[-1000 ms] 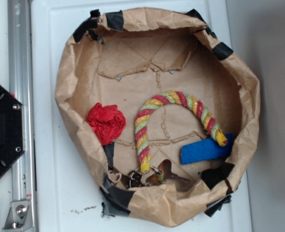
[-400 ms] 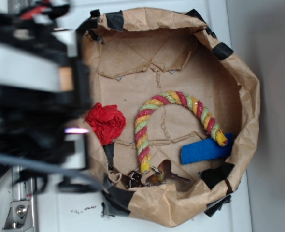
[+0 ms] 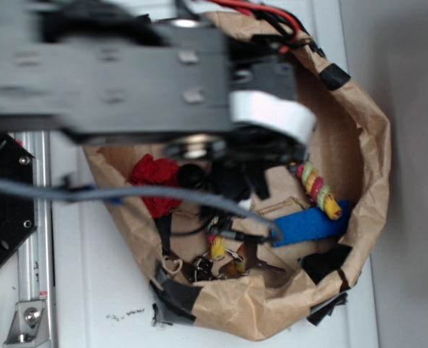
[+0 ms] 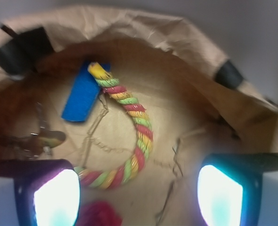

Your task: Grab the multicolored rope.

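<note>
Wrist view, nearest first: two glowing fingers, one (image 4: pixel 56 197) at lower left and one at lower right, frame the gripper (image 4: pixel 138 197), whose jaws stand wide apart and hold nothing. Just beyond the left finger lies one red wrinkled paper ball (image 4: pixel 99 214), cut off by the lower edge. Between and beyond the fingers, one multicolored rope (image 4: pixel 140 136) rests on the floor of the paper bowl (image 4: pixel 143 33); it curves in an arc from near the left finger up to a yellow tip touching one flat blue strip (image 4: pixel 81 97). To the left lies a shiny brown thing with metal parts. The crumpled brown wall of the bowl, patched with black tape, closes the far side. Exterior view: the blurred arm (image 3: pixel 127 72) covers the upper part of the bowl (image 3: pixel 366 145) and most of the rope, of which only two short parts show, one end (image 3: pixel 317 190) beside the blue strip (image 3: pixel 308 226) and the other yellow tip near the shiny brown thing. The paper ball (image 3: pixel 154 181) shows partly under the arm. The bowl stands on a white surface (image 3: pixel 91 290).
</note>
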`<state>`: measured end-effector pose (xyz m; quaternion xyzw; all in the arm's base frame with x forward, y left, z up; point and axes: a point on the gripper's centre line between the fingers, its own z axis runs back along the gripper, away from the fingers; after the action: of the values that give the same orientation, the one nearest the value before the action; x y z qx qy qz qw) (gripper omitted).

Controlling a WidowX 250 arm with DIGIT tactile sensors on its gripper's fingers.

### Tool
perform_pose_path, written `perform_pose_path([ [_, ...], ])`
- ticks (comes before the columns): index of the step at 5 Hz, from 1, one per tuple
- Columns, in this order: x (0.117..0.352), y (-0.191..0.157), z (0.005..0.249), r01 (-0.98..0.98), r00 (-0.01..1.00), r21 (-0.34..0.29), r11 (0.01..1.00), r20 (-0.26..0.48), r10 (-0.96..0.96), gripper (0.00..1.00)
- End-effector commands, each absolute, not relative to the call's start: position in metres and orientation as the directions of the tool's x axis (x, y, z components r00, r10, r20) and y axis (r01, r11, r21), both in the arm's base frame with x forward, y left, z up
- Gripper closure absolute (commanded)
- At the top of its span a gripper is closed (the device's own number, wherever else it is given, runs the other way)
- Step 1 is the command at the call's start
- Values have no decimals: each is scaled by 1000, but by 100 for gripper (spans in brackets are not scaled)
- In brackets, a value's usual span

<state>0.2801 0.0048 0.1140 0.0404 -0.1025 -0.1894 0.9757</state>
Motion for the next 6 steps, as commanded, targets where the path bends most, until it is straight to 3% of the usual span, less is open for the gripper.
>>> perform_pose_path([
  [1,306,-20,66,738,657,159,656,55,-752,0],
  [2,326,-26,47,780,614,105,617,62,-787,0],
  [3,340,-35,44,779,617,66,624,101,-781,0],
  [4,345,-32,34,751,654,53,658,74,-753,100],
  [6,340,-23,28,729,680,56,682,50,-731,100],
])
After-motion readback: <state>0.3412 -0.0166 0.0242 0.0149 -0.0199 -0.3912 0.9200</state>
